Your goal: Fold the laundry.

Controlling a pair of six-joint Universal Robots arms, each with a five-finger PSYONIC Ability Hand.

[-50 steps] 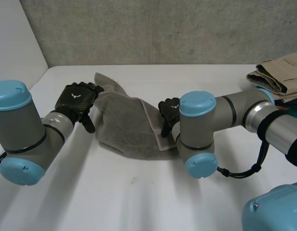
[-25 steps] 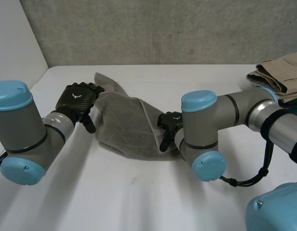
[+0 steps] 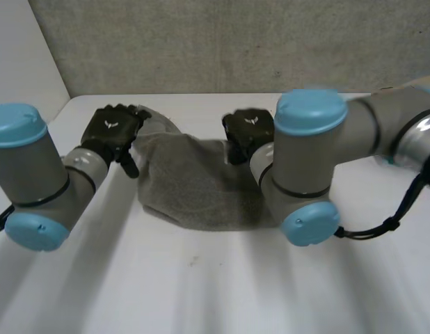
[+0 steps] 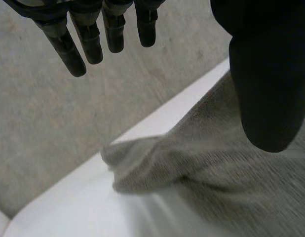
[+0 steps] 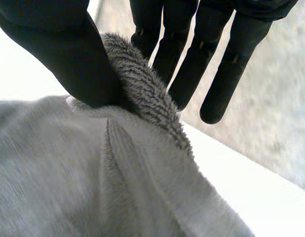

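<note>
Toward the far edge of the white table (image 3: 201,292), the grey towel (image 3: 194,184) lies bunched between my two hands, and its near side sags in a curve. My right hand (image 3: 246,132) pinches the towel's far right edge between thumb (image 5: 58,49) and fingers (image 5: 192,59), with the pile rolled up in the grip. I judge this hold is meant to carry that edge over for a fold. My left hand (image 3: 112,132) sits at the towel's far left corner, fingers (image 4: 88,39) straight and spread, thumb apart, gripping nothing. The cloth lies below its palm. Both forearms angle inward toward the cloth. No fold is made yet.
</note>
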